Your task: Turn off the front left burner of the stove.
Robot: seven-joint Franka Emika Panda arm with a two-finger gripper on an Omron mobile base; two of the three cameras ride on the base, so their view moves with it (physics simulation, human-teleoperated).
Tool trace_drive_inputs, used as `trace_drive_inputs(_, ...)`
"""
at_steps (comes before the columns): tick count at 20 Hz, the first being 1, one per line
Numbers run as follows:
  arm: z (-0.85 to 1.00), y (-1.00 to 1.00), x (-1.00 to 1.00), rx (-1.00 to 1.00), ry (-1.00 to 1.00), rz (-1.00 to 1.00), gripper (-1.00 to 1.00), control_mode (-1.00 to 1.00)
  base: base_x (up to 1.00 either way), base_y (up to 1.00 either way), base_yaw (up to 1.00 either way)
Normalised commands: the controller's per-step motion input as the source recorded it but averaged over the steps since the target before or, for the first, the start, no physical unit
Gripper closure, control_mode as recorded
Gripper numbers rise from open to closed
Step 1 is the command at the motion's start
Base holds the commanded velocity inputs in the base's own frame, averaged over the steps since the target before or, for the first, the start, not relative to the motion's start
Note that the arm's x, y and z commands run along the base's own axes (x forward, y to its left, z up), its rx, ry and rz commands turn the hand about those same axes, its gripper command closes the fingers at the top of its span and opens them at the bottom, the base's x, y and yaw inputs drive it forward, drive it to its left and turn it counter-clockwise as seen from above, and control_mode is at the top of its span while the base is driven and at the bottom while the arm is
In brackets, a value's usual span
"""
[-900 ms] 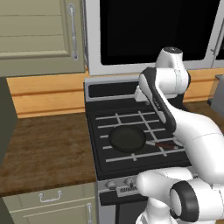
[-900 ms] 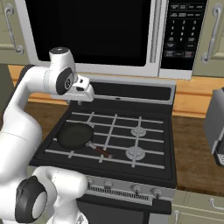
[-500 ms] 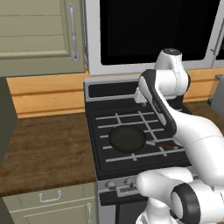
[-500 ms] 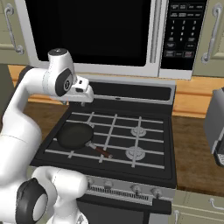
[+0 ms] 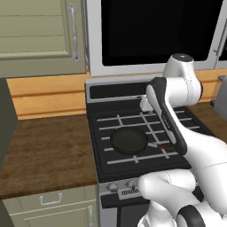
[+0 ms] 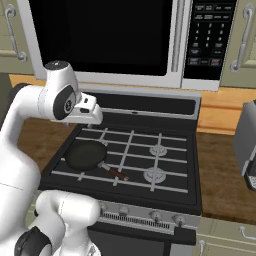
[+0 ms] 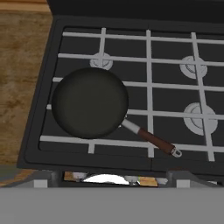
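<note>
The stove (image 5: 116, 91) (image 6: 145, 105) is a black gas range with pale grey grates. Its front left burner (image 5: 119, 161) (image 6: 64, 174) (image 7: 65, 139) lies under a round black frying pan (image 5: 128, 139) (image 6: 84, 154) (image 7: 89, 103) whose red-brown handle points to the front right. A row of small grey knobs (image 5: 113, 187) (image 6: 156, 215) runs along the front panel. My gripper (image 5: 147, 105) (image 6: 94, 119) hangs above the front of the cooktop, well above the knobs, looking down on the pan. Its fingers are too small to read.
A silver-framed black-windowed microwave (image 5: 150, 26) (image 6: 100, 35) hangs above the range. Wooden counter (image 5: 44, 150) lies to the left, with cabinets above and a drawer below. A grey toaster (image 6: 247, 145) stands on the right counter. Round grey burner discs (image 7: 199, 118) sit at the right.
</note>
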Motion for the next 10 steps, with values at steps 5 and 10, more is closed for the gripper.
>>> trace_drive_inputs(5,0.0,0.0,0.0,0.0,0.0,0.0,-1.0,-1.0,0.0,0.0,0.0)
trace_drive_inputs(10,-0.22,0.24,-0.25,-0.19,0.0,0.07,-1.0,-1.0,0.0,0.0,0.0)
